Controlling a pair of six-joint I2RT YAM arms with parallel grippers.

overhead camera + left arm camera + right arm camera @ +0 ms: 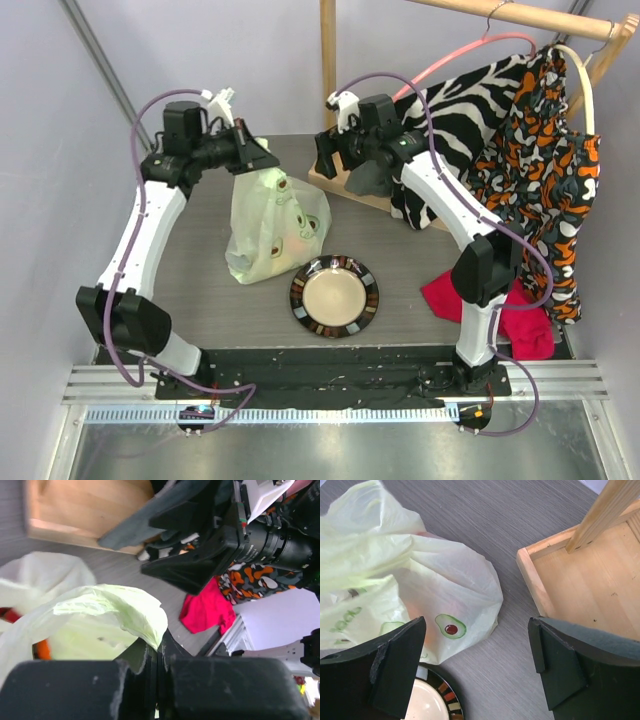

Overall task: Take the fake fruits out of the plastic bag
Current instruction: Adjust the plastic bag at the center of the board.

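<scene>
Entry: bagged fruit, mid-tabletop [220, 300].

Hazards, near to far:
- plate [335, 295], bare: fruits tipped out may roll past it.
- plastic bag [268, 222], just beyond the plate: thin film may slip or tear, or lift whole with its contents inside.
- left hand [262, 160], pressed together, pinching the bag's top edge.
- right hand [477, 650], spread, holding nothing, beside the bag: may snag loose film.

Condition: bag pale green, translucent, crinkled, with avocado prints. The fake fruits [42, 650] are inside, showing only as orange-red glimpses.
</scene>
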